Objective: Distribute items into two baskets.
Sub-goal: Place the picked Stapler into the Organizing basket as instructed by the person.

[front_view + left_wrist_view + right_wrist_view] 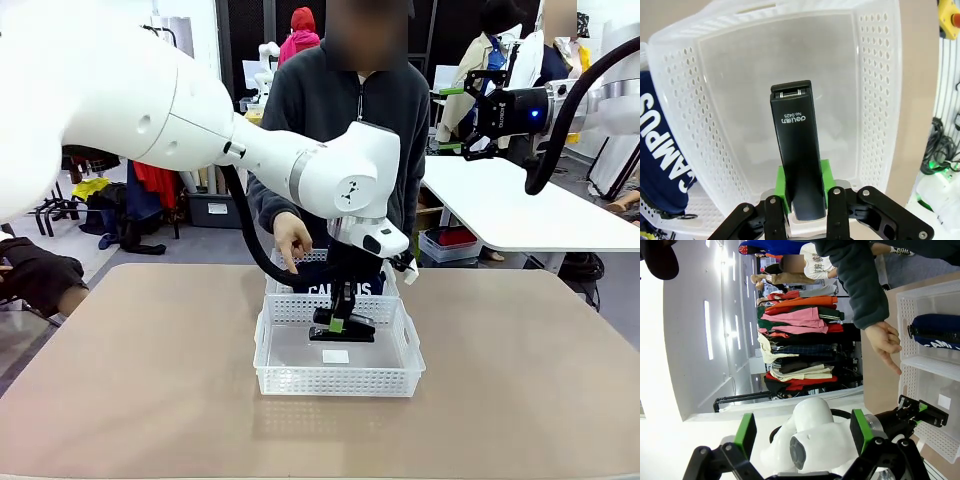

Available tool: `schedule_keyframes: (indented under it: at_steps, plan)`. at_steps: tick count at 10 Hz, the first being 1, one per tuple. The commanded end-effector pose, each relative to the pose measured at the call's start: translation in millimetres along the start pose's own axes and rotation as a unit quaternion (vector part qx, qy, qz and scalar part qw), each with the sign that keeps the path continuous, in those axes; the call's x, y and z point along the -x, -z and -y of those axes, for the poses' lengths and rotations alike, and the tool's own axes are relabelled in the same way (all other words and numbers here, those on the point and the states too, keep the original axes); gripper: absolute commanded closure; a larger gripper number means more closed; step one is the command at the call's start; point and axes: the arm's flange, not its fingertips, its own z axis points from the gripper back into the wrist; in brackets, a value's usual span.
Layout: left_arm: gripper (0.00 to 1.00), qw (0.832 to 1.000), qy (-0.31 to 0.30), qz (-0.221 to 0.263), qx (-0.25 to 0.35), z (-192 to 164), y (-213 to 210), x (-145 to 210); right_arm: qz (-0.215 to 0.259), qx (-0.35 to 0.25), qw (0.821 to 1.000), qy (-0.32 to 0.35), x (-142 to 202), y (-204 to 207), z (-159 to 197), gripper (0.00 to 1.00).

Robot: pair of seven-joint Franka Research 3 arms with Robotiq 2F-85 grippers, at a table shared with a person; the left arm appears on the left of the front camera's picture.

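My left gripper (pixel 338 322) is shut on the black stapler (pixel 342 331) and holds it low inside the near basket (pixel 335 384), just above its white label (pixel 336 356). In the left wrist view the green pads (pixel 782 184) squeeze the stapler (pixel 796 145) near its front end, over the basket's floor (pixel 740 100). The navy CAMPUS pouch (pixel 340 289) lies in the far basket (pixel 279 285), and it also shows beside the near basket's wall as the pouch (pixel 660 145). My right gripper (pixel 450 120) hangs open, high at the right, holding nothing.
The person stands at the far side, one hand (pixel 292 245) pointing down beside the far basket. The right wrist view shows that hand (pixel 887 345), the pouch (pixel 937 330) and the stapler (pixel 922 412). Bare tabletop (pixel 130 370) surrounds the baskets.
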Motion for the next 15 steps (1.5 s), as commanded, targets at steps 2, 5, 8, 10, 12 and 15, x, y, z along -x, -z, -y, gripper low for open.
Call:
schedule_keyframes:
  at_steps: [2, 5, 8, 10, 12, 15]
  plan:
    - [1.0, 1.0, 0.008, -0.008, -0.004, -5, 22, 11, 0.003, 0.0, 1.0, 0.004, 2, 1, -4, 0.0]
    - [1.0, 1.0, 0.018, -0.008, -0.008, -13, 43, 9, 0.003, 0.0, 1.0, 0.004, 2, 1, -4, 0.0]
    - [1.0, 1.0, 0.017, -0.005, -0.003, -18, 56, 8, 0.003, 0.0, 1.0, 0.004, 2, 1, -4, 0.0]
    - [1.0, 1.0, 0.015, -0.006, 0.001, -19, 60, 8, 0.003, 0.0, 1.0, 0.004, 2, 1, -4, 0.0]
    - [0.95, 1.0, 0.014, -0.005, 0.004, -21, 60, 8, 0.003, 0.0, 1.0, 0.004, 2, 1, -4, 0.0]
    - [0.37, 1.0, 0.006, -0.005, 0.004, -20, 58, 10, 0.003, 0.0, 1.0, 0.004, 2, 1, -4, 0.0]
